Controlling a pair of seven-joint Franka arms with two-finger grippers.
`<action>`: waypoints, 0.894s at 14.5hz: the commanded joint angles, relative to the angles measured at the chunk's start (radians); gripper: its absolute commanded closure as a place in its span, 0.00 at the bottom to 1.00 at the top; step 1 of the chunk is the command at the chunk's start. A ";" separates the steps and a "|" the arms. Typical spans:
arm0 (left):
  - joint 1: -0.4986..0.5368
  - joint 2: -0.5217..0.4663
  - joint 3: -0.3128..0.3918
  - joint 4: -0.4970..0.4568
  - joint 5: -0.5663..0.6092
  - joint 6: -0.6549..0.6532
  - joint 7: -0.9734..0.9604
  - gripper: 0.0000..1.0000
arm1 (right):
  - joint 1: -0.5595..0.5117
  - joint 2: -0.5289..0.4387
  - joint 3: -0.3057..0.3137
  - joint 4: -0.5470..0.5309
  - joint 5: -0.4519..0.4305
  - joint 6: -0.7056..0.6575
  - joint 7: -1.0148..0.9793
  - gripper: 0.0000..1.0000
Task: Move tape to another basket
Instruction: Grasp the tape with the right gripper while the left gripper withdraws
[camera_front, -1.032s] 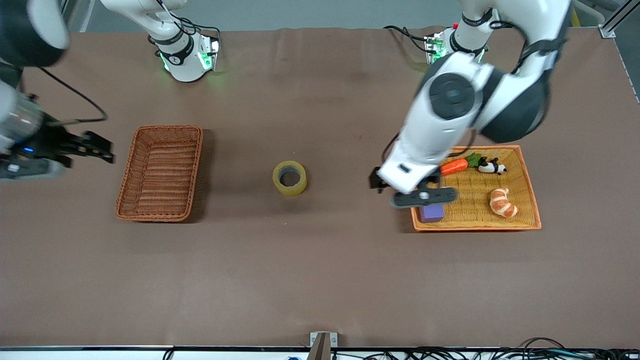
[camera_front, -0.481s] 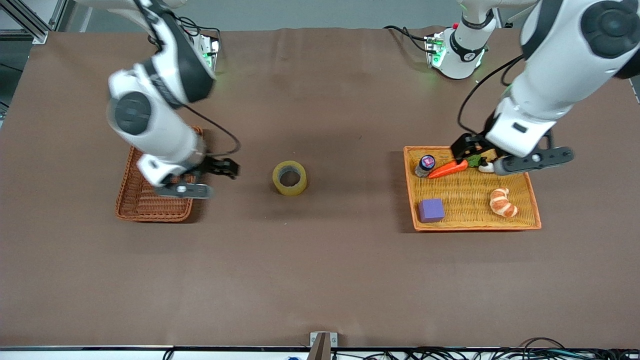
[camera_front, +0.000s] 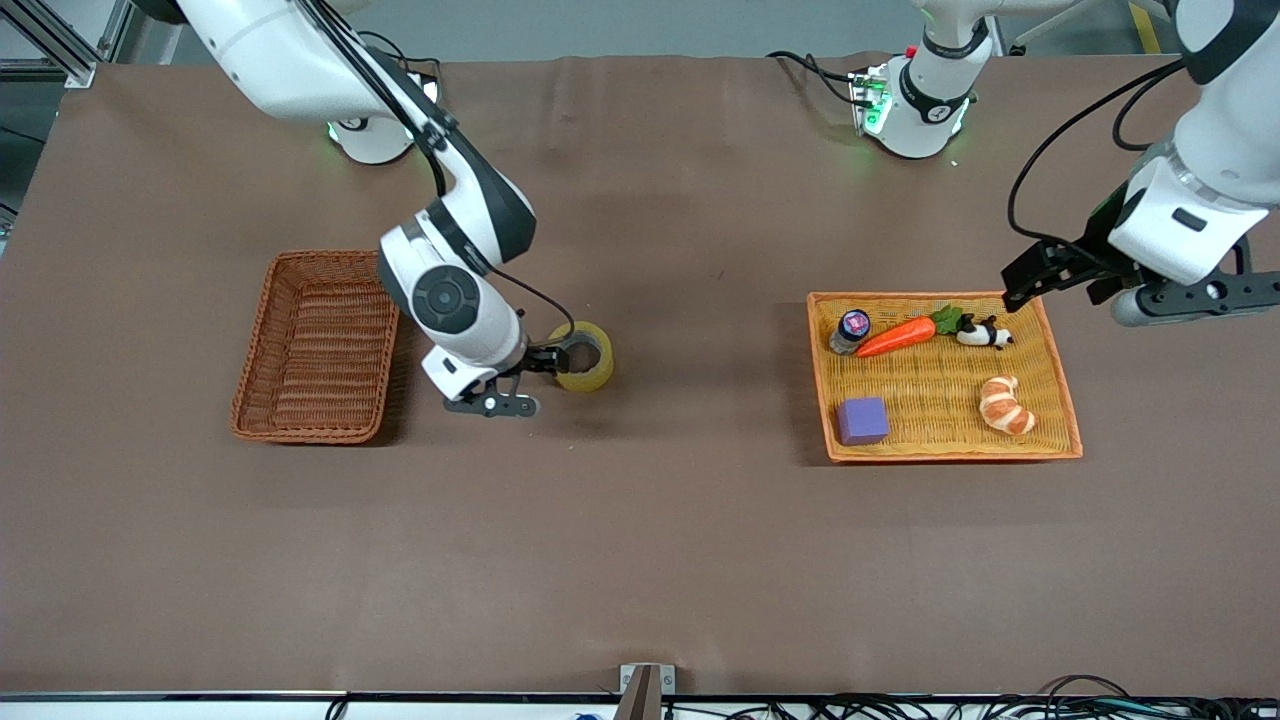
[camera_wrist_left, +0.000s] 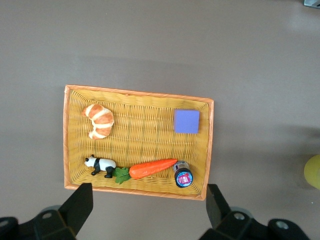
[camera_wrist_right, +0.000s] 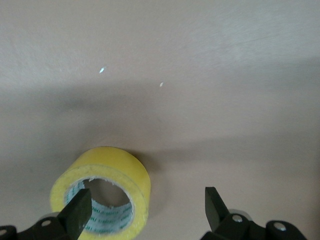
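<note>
The tape, a yellowish roll with a grey core, lies flat on the brown table between the two baskets. My right gripper is open and low at the tape. In the right wrist view one finger is over the tape's hole and the other finger is outside the roll; the gripper's middle sits at the roll's wall. The dark reddish-brown basket stands empty toward the right arm's end. My left gripper is open and empty, up above the orange tray's edge.
The orange-yellow tray holds a croissant toy, a purple block, a carrot, a panda and a small bottle. The left gripper hangs over bare table beside the tray. The tape's edge shows there too.
My right arm swung from over the brown basket to the tape and came down at it. My left arm rose and drew back from over the tray toward its own end.
</note>
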 joint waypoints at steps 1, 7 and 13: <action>-0.006 -0.061 0.020 -0.061 -0.020 -0.002 0.044 0.00 | -0.014 -0.008 0.047 -0.063 -0.075 0.056 0.016 0.00; -0.075 -0.091 0.125 -0.101 -0.025 0.003 0.117 0.00 | -0.013 -0.013 0.091 -0.211 -0.083 0.190 0.042 0.00; -0.070 -0.078 0.125 -0.095 -0.009 0.009 0.137 0.04 | -0.014 0.033 0.091 -0.209 -0.086 0.231 0.047 0.09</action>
